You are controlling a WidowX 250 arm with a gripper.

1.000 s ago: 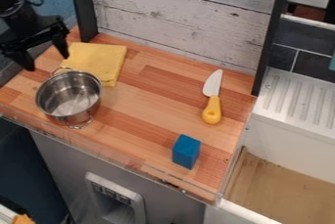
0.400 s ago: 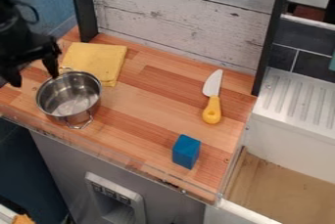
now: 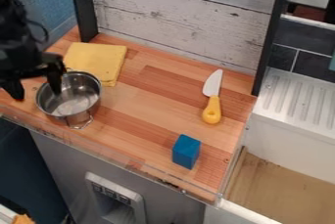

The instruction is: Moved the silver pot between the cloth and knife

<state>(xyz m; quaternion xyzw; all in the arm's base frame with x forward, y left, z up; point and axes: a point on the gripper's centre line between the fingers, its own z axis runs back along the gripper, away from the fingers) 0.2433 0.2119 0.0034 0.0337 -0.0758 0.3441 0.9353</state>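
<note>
While the black gripper (image 3: 37, 94) is hanging at nine o'clock in the view, its two fingers are standing wide apart, with nothing between them but the pot's near-left wall. One finger is dipping over the mouth of the silver pot (image 3: 82, 111), and the other is hanging outside it, toward nine o'clock; whether either is touching metal, I cannot tell. Above, the arm (image 3: 13, 32) is occupying ten o'clock.

The pot is sitting upright on the wooden counter (image 3: 140, 125), one wire handle pointing to about five o'clock. From the pot, the folded yellow cloth (image 3: 98, 60) is lying toward one o'clock, just beside it. Well apart from both, at three o'clock, the knife (image 3: 212, 103) is resting flat, its blade pointing to twelve and its yellow handle to six. The pot is not sitting between cloth and knife. Nearer half past five, a blue block (image 3: 186, 151) is standing below the knife.
</note>
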